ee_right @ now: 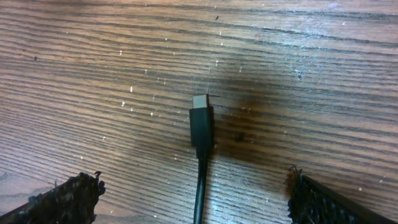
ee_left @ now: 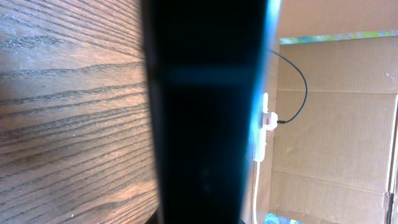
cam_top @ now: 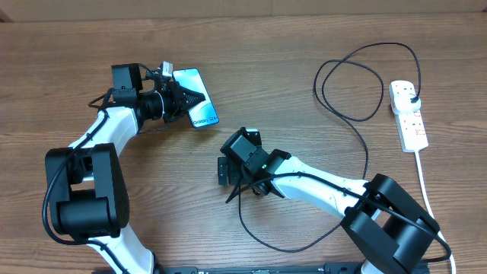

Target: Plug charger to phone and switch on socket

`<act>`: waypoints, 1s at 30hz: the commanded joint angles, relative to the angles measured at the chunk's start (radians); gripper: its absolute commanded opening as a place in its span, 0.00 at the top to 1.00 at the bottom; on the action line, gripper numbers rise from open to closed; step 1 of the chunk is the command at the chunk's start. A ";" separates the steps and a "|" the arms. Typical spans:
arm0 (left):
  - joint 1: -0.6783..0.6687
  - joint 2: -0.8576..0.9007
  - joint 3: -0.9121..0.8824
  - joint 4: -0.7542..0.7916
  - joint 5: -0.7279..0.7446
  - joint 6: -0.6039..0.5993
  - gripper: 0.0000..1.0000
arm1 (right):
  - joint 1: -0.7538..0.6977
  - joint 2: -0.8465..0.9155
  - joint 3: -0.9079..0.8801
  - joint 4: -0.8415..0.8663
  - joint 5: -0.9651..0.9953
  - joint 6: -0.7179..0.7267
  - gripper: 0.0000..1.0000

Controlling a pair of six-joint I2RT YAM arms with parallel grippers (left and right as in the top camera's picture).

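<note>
Wood grain ran across the table (cam_top: 304,30) under both arms. The left arm (cam_top: 114,129) rose from the near-left edge and bent inward at the wrist, so the left gripper (cam_top: 181,97) pointed right at the phone (cam_top: 201,113). Its fingers were pinched narrow on the phone's middle. In the left wrist view the phone (ee_left: 205,124) filled the middle as a dark slab seen edge-on, with a blue glow down one side. I could not tell whether the phone lay on the table or was held just off it.

The right arm (cam_top: 327,186) stretched from the near-right corner toward the middle of the table with its wrist low. The right gripper (cam_top: 223,170) had its fingers (ee_right: 68,196) spread wide and held nothing. The tip (ee_right: 201,118) of the charger (cam_top: 365,156) lay flat on the wood between them, touching neither, and its cable ran back toward the camera.

Across the right half the charger looped, passed under the right arm and curled near the front edge. Its plug (cam_top: 411,97) sat in the far end of the socket (cam_top: 411,125), which lay by the right edge, well apart from the phone.
</note>
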 commanded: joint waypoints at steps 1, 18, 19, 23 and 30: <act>-0.003 -0.013 -0.002 0.007 0.019 -0.005 0.96 | 0.005 -0.016 -0.003 0.007 0.021 0.005 0.00; -0.003 -0.013 -0.002 0.007 0.019 -0.005 0.96 | 0.005 -0.016 -0.003 0.007 0.036 0.004 0.00; -0.003 -0.013 -0.002 0.007 0.019 -0.005 0.96 | 0.005 -0.016 -0.003 0.007 0.036 0.004 0.00; -0.003 -0.013 -0.002 0.006 0.019 -0.005 0.96 | 0.005 -0.016 -0.003 0.007 0.035 0.004 0.00; -0.003 -0.013 -0.002 0.006 0.019 -0.005 0.96 | 0.005 -0.016 -0.003 0.007 0.036 0.004 0.00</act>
